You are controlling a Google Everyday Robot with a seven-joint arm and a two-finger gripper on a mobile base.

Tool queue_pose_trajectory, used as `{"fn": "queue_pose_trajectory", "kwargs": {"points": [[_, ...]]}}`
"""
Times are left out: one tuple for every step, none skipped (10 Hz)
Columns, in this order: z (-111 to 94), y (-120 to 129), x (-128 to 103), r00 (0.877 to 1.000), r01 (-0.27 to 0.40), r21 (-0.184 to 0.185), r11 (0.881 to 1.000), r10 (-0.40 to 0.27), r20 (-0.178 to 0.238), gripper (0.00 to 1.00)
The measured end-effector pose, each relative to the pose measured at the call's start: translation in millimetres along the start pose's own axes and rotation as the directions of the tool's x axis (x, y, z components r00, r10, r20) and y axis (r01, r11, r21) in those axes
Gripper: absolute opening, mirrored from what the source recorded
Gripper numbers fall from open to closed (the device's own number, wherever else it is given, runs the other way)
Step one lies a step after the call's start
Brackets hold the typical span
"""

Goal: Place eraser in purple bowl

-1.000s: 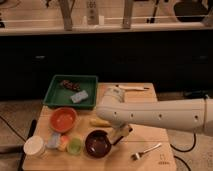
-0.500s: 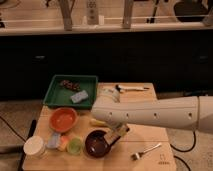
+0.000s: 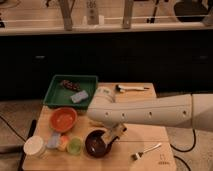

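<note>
green tray (image 3: 56, 95) back-left | orange bowl (image 3: 63, 119) | fork (image 3: 146, 151) front-right | white cup (image 3: 34, 146)

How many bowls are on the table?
2: orange bowl at left, purple bowl at front, the tool at its right rim. The arm may hide others.

Single raised view, angled down on table (image 3: 146, 134); claw (image 3: 112, 137) at purple bowl (image 3: 91, 148) rim.

Light wooden table (image 3: 161, 136) on pale speckled floor (image 3: 12, 107), dark low wall (image 3: 150, 55) behind beneath a pale ledge (image 3: 160, 27) bearing grey posts (image 3: 65, 12), black cable (image 3: 189, 145) at right; gripper (image 3: 116, 133) low over the table's front.
</note>
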Motion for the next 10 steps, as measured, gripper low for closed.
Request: {"fn": "queue_pose_trajectory", "kwargs": {"points": [[-0.3, -1.8, -2.0, 1.000, 0.010, 0.000, 1.000, -0.010, -0.001, 0.06], [-0.7, -3.2, -3.3, 1.000, 0.022, -0.001, 1.000, -0.022, -0.001, 0.07], [-0.3, -3.8, -3.0, 0.999, 0.032, -0.002, 0.999, -0.032, -0.002, 0.12], [-0.1, -4.0, -4.0, 0.999, 0.042, -0.001, 0.999, -0.042, -0.003, 0.13], [0.0, -4.7, -5.9, 0.998, 0.056, 0.000, 0.998, -0.056, -0.003, 0.13], [0.2, -5.4, -6.8, 0.998, 0.065, 0.000, 0.998, -0.065, -0.003, 0.13], [0.4, -6.4, -8.4, 0.997, 0.076, 0.001, 0.997, -0.076, -0.003, 0.13], [0.6, -7.8, -10.1, 0.996, 0.091, 0.001, 0.996, -0.091, -0.003, 0.13], [0.9, -7.7, -10.2, 0.995, 0.098, 0.001, 0.995, -0.098, -0.004, 0.13], [1.4, -7.3, -10.7, 0.994, 0.106, 0.001, 0.994, -0.106, -0.003, 0.13]]}}
